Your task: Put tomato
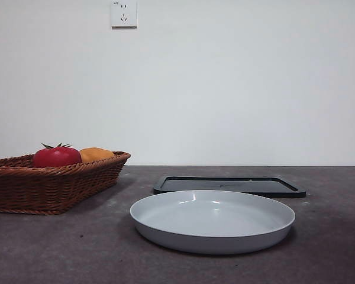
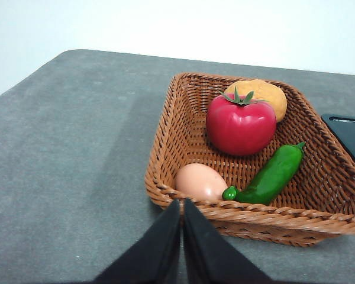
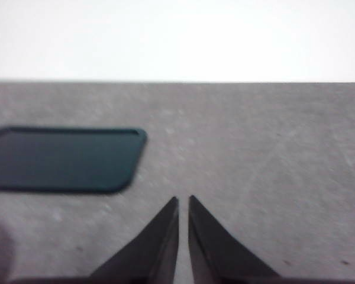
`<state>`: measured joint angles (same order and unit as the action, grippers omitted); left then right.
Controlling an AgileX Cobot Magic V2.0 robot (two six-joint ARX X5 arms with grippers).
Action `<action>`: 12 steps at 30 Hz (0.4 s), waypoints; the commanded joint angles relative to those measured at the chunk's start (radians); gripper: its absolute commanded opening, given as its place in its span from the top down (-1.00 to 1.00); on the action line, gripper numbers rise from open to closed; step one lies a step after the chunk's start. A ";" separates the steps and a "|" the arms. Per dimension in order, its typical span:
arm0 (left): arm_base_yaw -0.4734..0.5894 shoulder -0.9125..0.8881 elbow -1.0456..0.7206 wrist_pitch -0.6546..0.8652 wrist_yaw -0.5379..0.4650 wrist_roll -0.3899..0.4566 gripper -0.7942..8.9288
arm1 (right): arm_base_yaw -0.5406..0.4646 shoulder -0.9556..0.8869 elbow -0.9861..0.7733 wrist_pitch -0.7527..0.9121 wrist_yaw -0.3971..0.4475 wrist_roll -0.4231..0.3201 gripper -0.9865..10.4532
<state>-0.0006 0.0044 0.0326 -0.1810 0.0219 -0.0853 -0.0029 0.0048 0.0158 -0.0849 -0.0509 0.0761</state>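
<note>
The red tomato point(image 1: 57, 156) with a green stem lies in the brown wicker basket point(image 1: 23, 189) at the left; it also shows in the left wrist view point(image 2: 241, 124). My left gripper point(image 2: 181, 204) is shut and empty, just outside the basket's near rim point(image 2: 165, 148). My right gripper point(image 3: 183, 201) is shut and empty above bare table, away from the basket. Neither arm shows in the front view.
The basket also holds an orange-yellow rounded item point(image 2: 261, 94), a green pepper point(image 2: 272, 174) and an egg point(image 2: 200, 182). A grey-white plate point(image 1: 165, 228) lies in the middle front. A flat black tray point(image 1: 165, 184) lies behind it, also in the right wrist view point(image 3: 65, 160).
</note>
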 commanded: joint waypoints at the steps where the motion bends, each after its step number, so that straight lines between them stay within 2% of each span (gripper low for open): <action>1: -0.002 -0.001 0.022 0.002 -0.003 -0.024 0.82 | -0.001 -0.001 0.001 0.010 -0.010 0.132 0.80; 3: -0.002 -0.001 0.060 0.003 -0.003 -0.047 0.82 | 0.000 -0.001 0.008 0.003 -0.029 0.208 0.80; 7: -0.002 0.020 0.164 -0.016 -0.003 -0.145 0.82 | 0.001 0.000 0.052 -0.020 -0.099 0.328 0.81; 12: -0.002 0.114 0.327 -0.108 -0.003 -0.146 0.82 | 0.001 0.030 0.161 -0.098 -0.109 0.414 0.81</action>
<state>-0.0006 0.1001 0.3298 -0.2829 0.0219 -0.2192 -0.0029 0.0261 0.1604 -0.1799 -0.1570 0.4255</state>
